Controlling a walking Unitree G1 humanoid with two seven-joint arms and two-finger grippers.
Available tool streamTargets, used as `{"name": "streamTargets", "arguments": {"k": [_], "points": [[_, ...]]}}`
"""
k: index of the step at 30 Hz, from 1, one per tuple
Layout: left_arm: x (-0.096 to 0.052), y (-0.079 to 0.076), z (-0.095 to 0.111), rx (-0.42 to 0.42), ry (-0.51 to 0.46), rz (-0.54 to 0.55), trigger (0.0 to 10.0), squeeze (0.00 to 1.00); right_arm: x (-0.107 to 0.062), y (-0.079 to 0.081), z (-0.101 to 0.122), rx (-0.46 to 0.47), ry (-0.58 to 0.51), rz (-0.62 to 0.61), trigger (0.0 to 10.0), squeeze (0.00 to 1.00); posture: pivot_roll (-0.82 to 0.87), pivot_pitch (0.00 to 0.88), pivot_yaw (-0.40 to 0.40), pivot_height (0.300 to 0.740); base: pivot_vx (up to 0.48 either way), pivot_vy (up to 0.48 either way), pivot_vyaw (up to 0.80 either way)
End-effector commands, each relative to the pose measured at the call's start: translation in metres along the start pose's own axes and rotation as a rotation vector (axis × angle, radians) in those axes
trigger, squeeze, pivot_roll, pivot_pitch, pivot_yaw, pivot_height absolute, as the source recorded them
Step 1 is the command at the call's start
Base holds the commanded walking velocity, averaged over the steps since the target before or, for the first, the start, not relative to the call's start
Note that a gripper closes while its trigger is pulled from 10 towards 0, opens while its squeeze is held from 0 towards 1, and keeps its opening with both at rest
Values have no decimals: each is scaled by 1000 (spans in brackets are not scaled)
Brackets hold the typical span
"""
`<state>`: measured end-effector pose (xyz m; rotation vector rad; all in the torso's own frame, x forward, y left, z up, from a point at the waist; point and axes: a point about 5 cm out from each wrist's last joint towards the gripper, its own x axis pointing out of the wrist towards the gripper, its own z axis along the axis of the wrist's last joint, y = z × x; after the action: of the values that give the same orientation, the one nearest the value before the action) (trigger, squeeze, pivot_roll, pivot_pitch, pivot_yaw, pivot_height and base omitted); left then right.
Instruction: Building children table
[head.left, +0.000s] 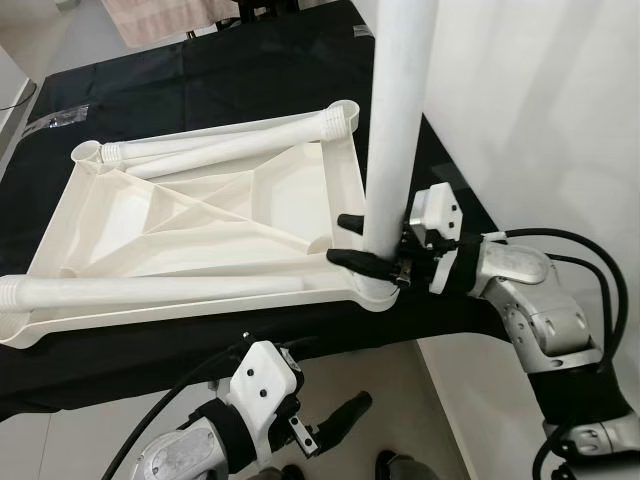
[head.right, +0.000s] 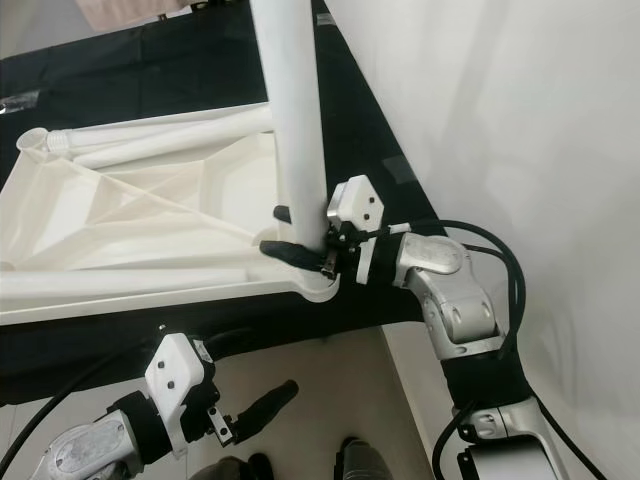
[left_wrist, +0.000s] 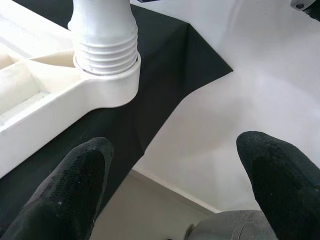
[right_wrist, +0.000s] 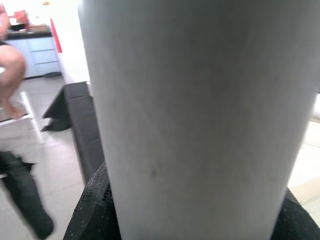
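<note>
The left claw (head.left: 335, 425) hangs by the bench edge, its coarse black fingers spread. The right claw (head.left: 352, 240) pinches the smooth white cylindrical leg (head.left: 398, 130), upright in the ribbed tabletop's (head.left: 200, 215) round corner socket.

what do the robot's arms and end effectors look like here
Both arms are silver metal with rounded joint housings and black cables looping alongside. Each wrist carries a white angular block with small dark holes. The right end effector and left end effector each have two long black, textured fingers.
</note>
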<state>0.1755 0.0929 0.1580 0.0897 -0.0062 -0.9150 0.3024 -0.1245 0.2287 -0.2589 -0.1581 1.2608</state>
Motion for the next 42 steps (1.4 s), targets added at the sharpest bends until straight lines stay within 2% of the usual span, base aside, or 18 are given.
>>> {"name": "streamTargets", "arguments": {"k": [1,4,6,15,18,19,21,23,26,27,31,32,34,35,36,37,39,42], "points": [[-4,-1,-4,-9,32,-5,10000,0,11,17,-15,84,22,121,10000,0,21,273,88,740,0,0,0],[-3,-1,-5,-11,31,-5,10000,0,6,16,-20,75,72,142,10000,0,19,270,86,740,0,0,0],[-3,-1,-5,-13,31,-4,10000,0,3,9,-26,66,111,109,10000,0,17,268,84,740,0,0,0],[-3,-2,-6,-17,32,-4,10000,0,-1,2,-30,78,125,61,10000,0,18,262,88,740,0,0,0],[-4,-2,-6,-17,35,-5,10000,0,0,3,-35,59,176,37,10000,0,18,260,86,740,0,0,0],[-4,-2,-6,-17,35,-4,10000,0,2,1,-41,59,218,-26,10000,0,15,258,79,740,0,0,0],[-4,-2,-6,-17,35,-4,10000,0,2,1,-41,59,218,-26,10000,0,15,258,79,740,0,0,0],[-4,-2,-6,-16,35,-4,10000,0,2,1,-45,67,248,-81,10000,0,12,259,76,740,0,0,0],[-4,-1,-6,-15,34,0,10000,0,-4,0,-53,116,298,-311,10000,0,-1,265,68,740,0,0,0],[-4,-1,-6,-15,34,0,10000,0,-4,0,-53,116,298,-311,10000,0,-1,265,68,740,0,0,0],[-3,0,-6,-16,30,3,10000,0,-8,14,-56,188,312,-513,10000,0,-11,266,60,740,0,0,0],[-3,0,-6,-16,30,3,10000,0,-8,14,-56,188,312,-513,10000,0,-11,266,60,740,0,0,0],[-3,1,-6,-16,29,7,10000,0,-11,24,-60,207,343,-647,10000,0,-14,264,57,740,0,0,0],[-3,1,-6,-16,29,7,10000,0,-11,24,-60,207,343,-647,10000,0,-14,264,57,740,0,0,0],[-3,1,-6,-16,28,10,10000,0,-17,28,-64,191,396,-792,10000,0,-16,262,56,740,0,0,0],[-3,1,-6,-16,28,10,10000,0,-17,28,-64,191,396,-792,10000,0,-16,262,56,740,0,0,0],[-3,3,-7,-14,26,19,10000,0,-30,42,-64,217,417,-1120,10000,0,-17,254,60,740,0,0,0],[-3,3,-7,-14,26,20,10000,0,-27,43,-62,220,400,-1126,10000,0,-17,254,60,740,0,0,0]]}}
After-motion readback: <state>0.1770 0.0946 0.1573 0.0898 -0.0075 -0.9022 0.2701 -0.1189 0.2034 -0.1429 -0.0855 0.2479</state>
